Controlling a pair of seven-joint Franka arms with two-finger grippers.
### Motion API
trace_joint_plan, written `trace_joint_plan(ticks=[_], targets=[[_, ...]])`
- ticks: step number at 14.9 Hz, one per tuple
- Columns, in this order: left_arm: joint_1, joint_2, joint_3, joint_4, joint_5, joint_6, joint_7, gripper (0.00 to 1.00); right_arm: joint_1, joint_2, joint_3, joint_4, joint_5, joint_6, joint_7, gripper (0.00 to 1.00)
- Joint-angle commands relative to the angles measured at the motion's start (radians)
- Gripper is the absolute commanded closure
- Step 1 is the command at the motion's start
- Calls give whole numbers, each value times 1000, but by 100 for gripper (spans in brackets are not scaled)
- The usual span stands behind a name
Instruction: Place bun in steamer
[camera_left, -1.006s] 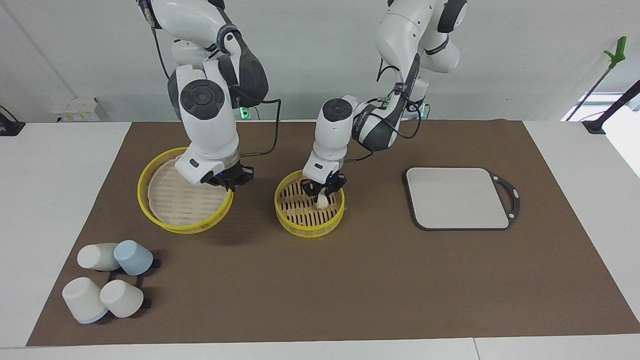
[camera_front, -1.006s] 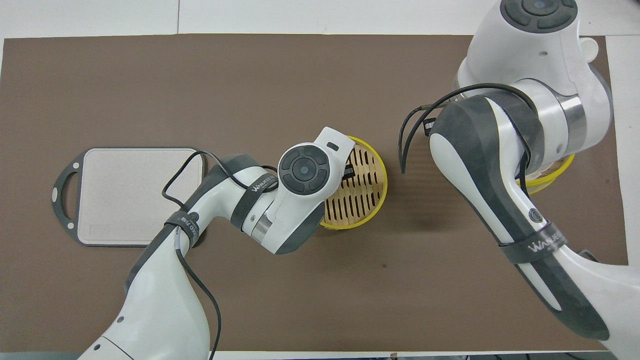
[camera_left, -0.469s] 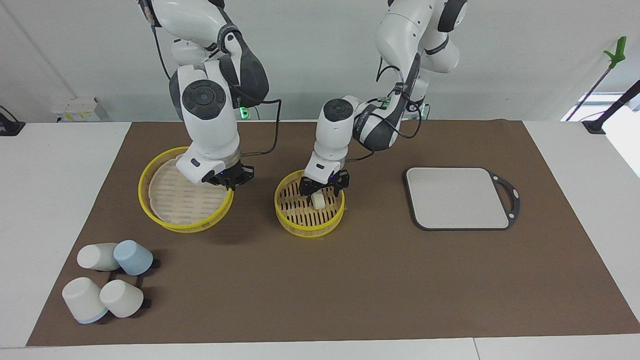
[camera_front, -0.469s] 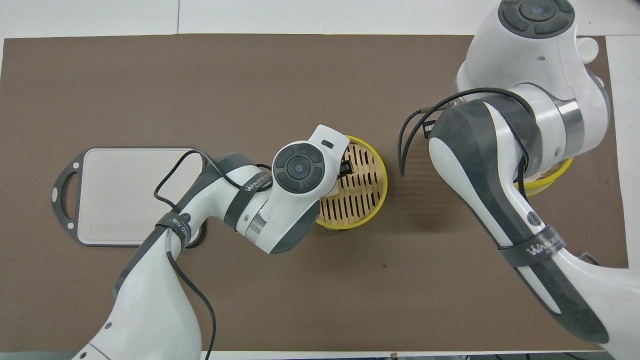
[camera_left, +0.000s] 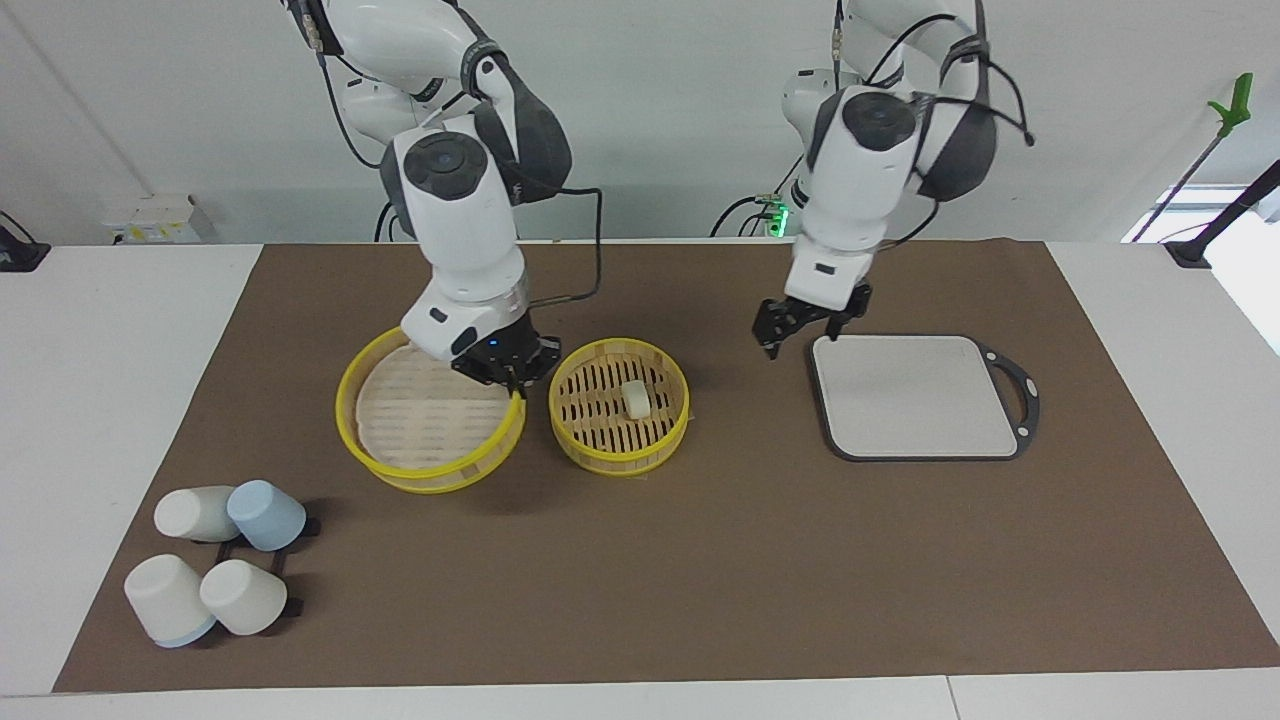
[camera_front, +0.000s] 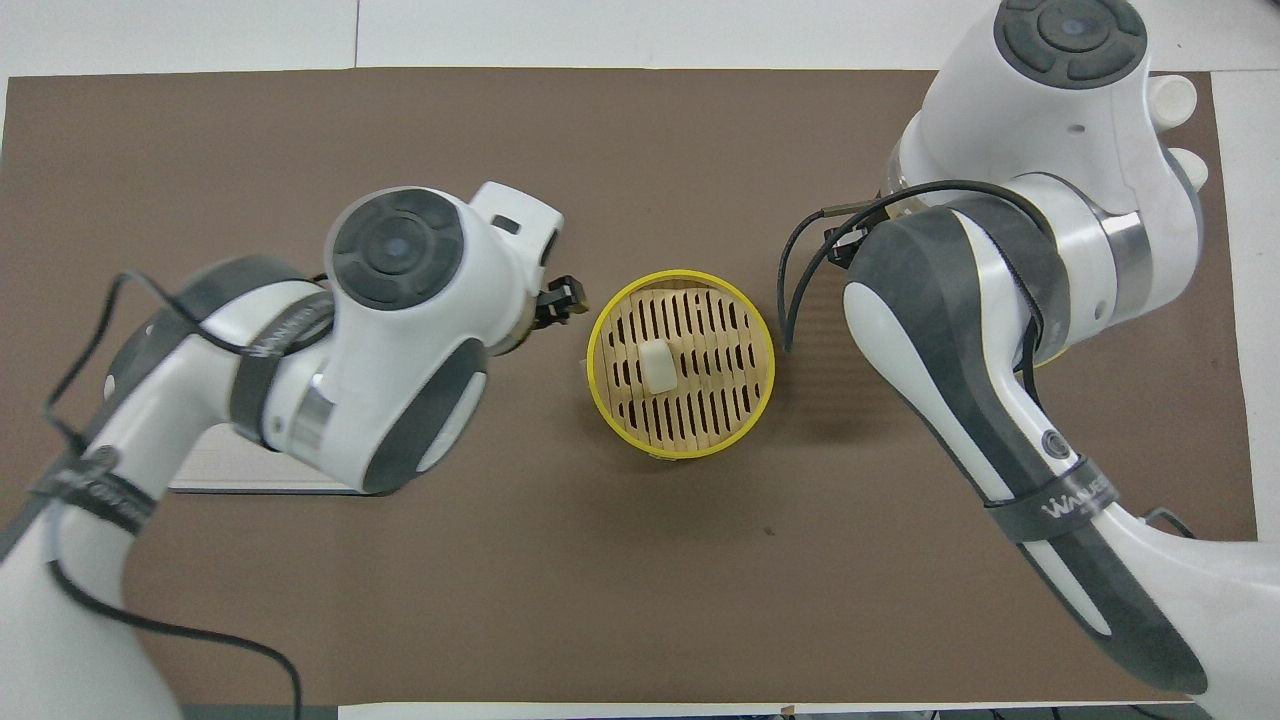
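Note:
The bun (camera_left: 636, 399) lies on its own on the slatted floor of the steamer (camera_left: 620, 462), toward the left arm's end of the basket; it also shows in the overhead view (camera_front: 657, 365), inside the yellow rim (camera_front: 680, 274). My left gripper (camera_left: 800, 330) is open and empty, up in the air between the steamer and the grey board. My right gripper (camera_left: 497, 368) is shut on the rim of the steamer lid (camera_left: 420, 415) and holds it tilted beside the steamer, toward the right arm's end. In the overhead view the right arm hides the lid.
A grey board (camera_left: 915, 395) with a dark handle frame lies toward the left arm's end of the brown mat. Several white and blue cups (camera_left: 215, 560) lie on a rack farthest from the robots, at the right arm's end.
My left gripper opened, left the bun in the steamer, then rose and moved away toward the grey board. My right gripper carried the lid closer to the steamer.

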Motion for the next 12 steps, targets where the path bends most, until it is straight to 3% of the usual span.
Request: trace_joint_plan(ticks=[1, 4, 7, 12], targets=[[118, -61, -13, -19, 8, -67, 189, 0, 117, 27, -8, 5, -1, 60, 130, 100], [200, -83, -11, -3, 5, -114, 340, 0, 252, 157, -11, 138, -91, 59, 352, 100], [270, -89, -11, 13, 5, -145, 492, 0, 251, 167, -8, 96, -142, 85, 386, 100], [277, -89, -3, 45, -1, -192, 498, 0, 256, 141, -6, -1, -136, 166, 394, 100]])
